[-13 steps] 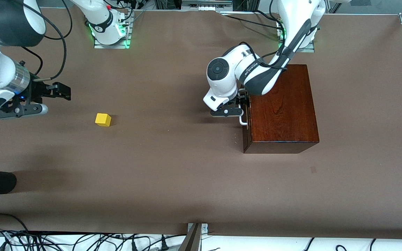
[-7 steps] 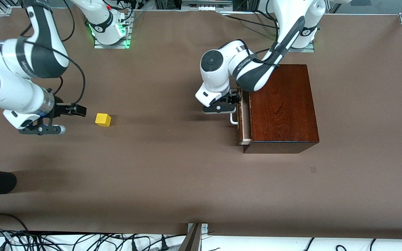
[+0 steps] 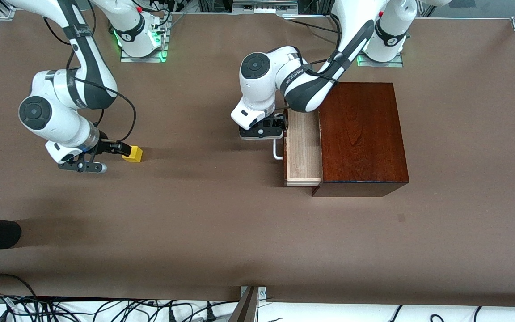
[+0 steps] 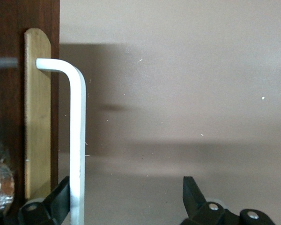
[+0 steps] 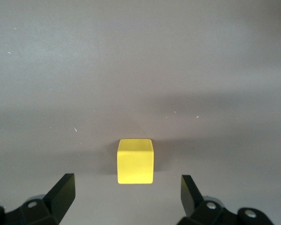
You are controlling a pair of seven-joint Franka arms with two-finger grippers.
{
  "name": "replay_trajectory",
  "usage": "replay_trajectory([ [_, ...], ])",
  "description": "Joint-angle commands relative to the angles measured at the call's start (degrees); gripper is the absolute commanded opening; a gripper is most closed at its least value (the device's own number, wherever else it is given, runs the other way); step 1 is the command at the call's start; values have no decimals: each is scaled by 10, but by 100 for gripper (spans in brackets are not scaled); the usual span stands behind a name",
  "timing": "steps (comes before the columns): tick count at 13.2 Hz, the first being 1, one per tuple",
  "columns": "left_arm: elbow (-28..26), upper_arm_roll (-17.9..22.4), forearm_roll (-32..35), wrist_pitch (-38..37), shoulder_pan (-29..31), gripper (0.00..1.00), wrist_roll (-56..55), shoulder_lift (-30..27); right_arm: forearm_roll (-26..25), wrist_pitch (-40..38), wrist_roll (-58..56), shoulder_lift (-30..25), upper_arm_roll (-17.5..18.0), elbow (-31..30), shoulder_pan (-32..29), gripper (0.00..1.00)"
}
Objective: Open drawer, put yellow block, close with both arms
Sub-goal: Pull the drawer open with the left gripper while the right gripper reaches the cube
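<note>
Here we see the drawer (image 3: 303, 150) drawn partway out of its dark glossy wooden box (image 3: 363, 138), the pale wood tray bare and open to the camera. The box sits on the brown worktop (image 3: 221, 223) toward the left arm's end. The left pincer (image 3: 261, 133) is at the drawer's front, at the white bar handle (image 3: 276, 151). In the left wrist view its fingers (image 4: 58, 201) stand well apart — one lies right against the handle (image 4: 77, 140), the other is clear of it over bare worktop, so the pincer is released rather than clamped on the bar. The same view shows the handle standing off the dark reddish-brown drawer front (image 4: 18, 93) on a light wood strip.

Toward the right arm's end, the yellow block (image 3: 132, 153) rests on the worktop, well apart from the box. The right pincer (image 3: 105, 154) is still raised just beside it. The right wrist view shows the block (image 5: 135, 161) lying ahead of the spread fingers (image 5: 63, 190) and centred between them — not yet gripped, the pincer released.
</note>
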Motion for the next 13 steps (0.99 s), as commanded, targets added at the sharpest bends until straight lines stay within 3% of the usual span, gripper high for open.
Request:
replay_trajectory([
  [1,25,-1,-14,-2,-1,100,2,1,9,89,14,-22,2,-86,-1,100],
  [3,27,-1,-32,-22,2,100,3,-24,10,127,18,-20,1,-114,-1,100],
  [6,57,-3,-50,-118,19,100,49,-59,10,146,25,-1,1,-120,-1,100],
  [9,116,-2,-96,-252,74,100,140,-87,10,210,25,8,1,-157,-1,100],
  [13,121,-2,-98,-344,158,100,286,-139,9,264,25,44,1,-158,-2,100],
])
